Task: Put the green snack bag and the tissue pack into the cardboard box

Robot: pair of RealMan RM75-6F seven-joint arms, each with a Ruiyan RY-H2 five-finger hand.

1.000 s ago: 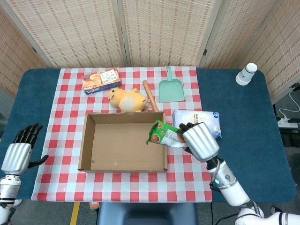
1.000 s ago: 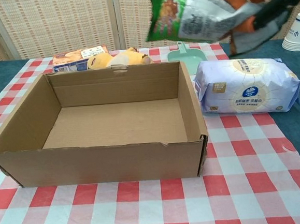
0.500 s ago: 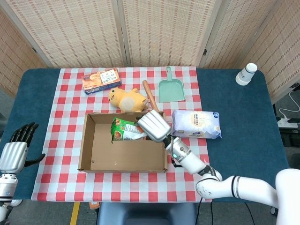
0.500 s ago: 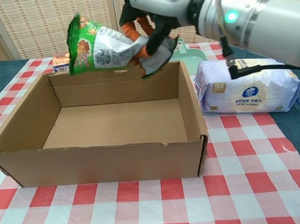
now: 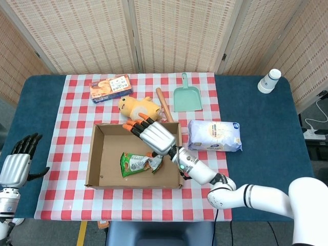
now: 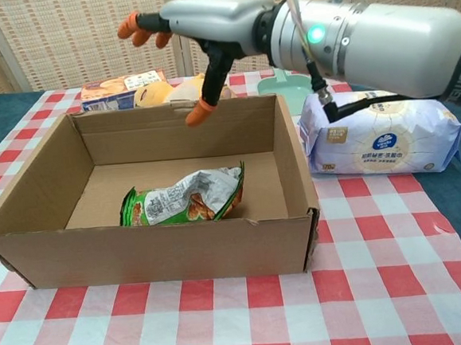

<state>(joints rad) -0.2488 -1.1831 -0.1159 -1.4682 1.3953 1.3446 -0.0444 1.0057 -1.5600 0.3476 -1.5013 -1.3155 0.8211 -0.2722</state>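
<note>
The green snack bag [image 5: 137,163] [image 6: 185,201] lies crumpled on the floor of the cardboard box [image 5: 96,151] [image 6: 157,245], towards its near side. My right hand [image 5: 152,135] [image 6: 200,25] hovers open above the box, fingers spread, holding nothing. The tissue pack [image 5: 214,136] [image 6: 379,133], white and pale blue, lies on the checked cloth just right of the box. My left hand [image 5: 18,163] hangs open over the table's left part, seen only in the head view.
Behind the box lie a yellow plush toy [image 5: 138,108], a wooden stick [image 5: 164,104], a green dustpan [image 5: 186,95] and an orange snack box [image 5: 110,87] [image 6: 120,88]. A stack of paper cups [image 5: 269,80] stands at the far right.
My right hand carried the green snack bag leftward over the box, let it go, and the bag dropped onto the box floor. The hand now stands open above it. The left hand barely moved.
</note>
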